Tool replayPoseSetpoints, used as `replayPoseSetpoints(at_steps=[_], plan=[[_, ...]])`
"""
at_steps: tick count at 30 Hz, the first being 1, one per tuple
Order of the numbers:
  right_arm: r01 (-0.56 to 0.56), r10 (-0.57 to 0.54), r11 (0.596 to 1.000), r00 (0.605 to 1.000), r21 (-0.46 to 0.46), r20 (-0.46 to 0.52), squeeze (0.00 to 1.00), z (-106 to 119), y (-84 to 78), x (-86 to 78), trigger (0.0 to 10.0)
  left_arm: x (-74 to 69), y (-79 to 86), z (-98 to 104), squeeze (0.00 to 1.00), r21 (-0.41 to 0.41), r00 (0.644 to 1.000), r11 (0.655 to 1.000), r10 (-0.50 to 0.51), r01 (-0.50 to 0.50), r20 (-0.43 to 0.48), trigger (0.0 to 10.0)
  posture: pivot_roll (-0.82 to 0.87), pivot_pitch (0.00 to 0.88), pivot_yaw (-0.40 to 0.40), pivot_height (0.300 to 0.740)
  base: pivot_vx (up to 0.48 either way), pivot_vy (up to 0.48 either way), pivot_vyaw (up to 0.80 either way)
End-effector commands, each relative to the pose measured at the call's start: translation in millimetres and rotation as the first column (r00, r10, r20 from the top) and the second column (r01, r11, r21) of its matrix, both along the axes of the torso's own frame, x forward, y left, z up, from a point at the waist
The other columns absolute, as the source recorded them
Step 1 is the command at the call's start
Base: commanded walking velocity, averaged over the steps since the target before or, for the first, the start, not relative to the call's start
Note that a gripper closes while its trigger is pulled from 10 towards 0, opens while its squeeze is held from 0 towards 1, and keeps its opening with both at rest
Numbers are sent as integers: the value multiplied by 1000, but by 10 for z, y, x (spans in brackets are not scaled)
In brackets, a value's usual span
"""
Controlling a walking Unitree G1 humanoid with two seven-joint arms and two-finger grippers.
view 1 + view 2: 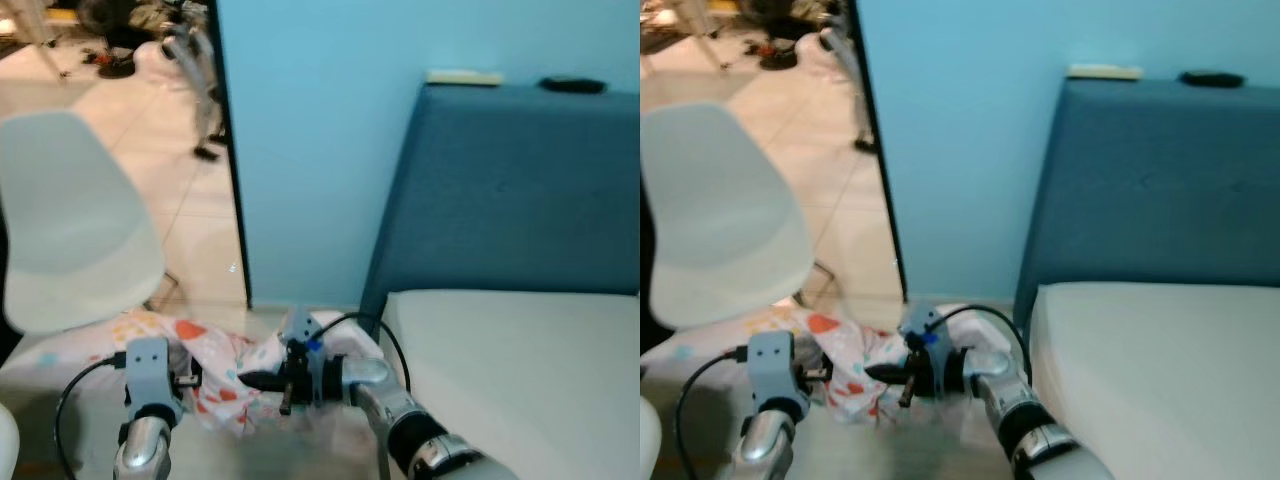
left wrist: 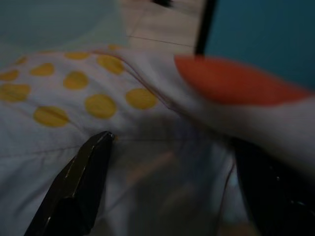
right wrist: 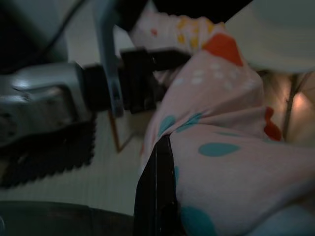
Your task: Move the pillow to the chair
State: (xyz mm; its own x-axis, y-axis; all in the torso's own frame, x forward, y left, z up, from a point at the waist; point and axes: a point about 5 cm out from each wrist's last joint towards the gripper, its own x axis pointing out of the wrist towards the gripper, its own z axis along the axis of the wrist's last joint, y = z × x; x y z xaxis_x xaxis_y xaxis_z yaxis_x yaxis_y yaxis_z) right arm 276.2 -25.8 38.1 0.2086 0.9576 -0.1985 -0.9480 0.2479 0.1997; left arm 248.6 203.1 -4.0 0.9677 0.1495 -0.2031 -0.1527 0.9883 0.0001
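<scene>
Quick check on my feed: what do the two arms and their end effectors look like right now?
Both arms are silver metal with black joint bands. Each wrist carries a grey-blue bracket and a looping black cable. The left end effector and right end effector have long black fingers; the right wrist shows a small blue marking.

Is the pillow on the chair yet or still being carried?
Still carried. The spotted pillow hangs between the left hand and right hand, below and in front of the white chair.

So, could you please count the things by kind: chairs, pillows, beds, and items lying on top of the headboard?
Chair: 1
Pillow: 1
Bed: 1
Items on the headboard: 2, a pale flat one and a dark one
Total: 5
</scene>
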Motion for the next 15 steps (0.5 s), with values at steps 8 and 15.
replayPoseSetpoints(at_steps=[8,15], plan=[[96,-96,992,995,-85,0,0,-127,-75,-15,10000,-22,-173,-101,0,-24,996,998,-67,66,-63,10000,-11,62,-72,740,0,0,775],[200,-200,966,980,-162,17,0,-207,-196,21,10000,19,-284,-114,0,-29,990,993,-115,113,-82,10000,-13,63,-68,740,0,0,775]])
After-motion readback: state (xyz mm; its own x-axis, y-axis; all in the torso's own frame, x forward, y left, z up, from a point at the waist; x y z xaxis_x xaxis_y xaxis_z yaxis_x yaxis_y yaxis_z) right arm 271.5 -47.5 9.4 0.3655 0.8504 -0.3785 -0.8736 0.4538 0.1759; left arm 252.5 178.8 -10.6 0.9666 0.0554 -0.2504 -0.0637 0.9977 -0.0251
